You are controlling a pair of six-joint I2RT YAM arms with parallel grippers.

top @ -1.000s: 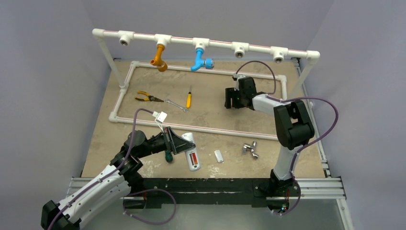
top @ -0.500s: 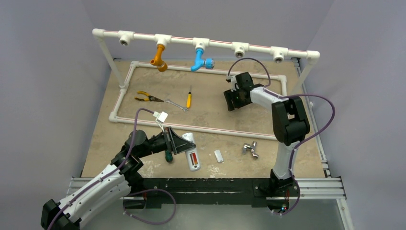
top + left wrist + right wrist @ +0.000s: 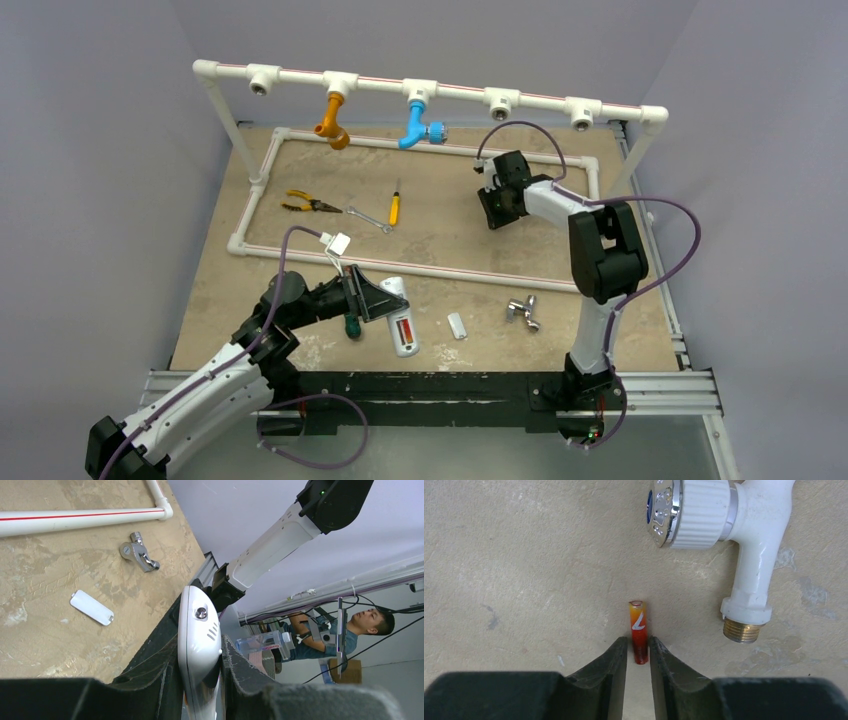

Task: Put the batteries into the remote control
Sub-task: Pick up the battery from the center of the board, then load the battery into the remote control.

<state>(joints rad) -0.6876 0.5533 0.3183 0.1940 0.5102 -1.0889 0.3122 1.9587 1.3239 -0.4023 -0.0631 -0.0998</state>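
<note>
One battery (image 3: 638, 622), lower centre, is pinched only at its tip by right gripper (image 3: 638, 644); slip-out is risked; remote control (image 3: 199, 625) is clamped by left gripper (image 3: 199, 652).

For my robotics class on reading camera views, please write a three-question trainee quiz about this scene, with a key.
1. True or false: the left gripper holds the remote control.
2. Which lies nearest the battery at the right gripper? A) pliers B) white tap C) screwdriver
3. Fill in: the battery cover lies between the remote control and the metal ____.
Key: 1 true; 2 B; 3 fitting, meaning the metal fitting.
</note>
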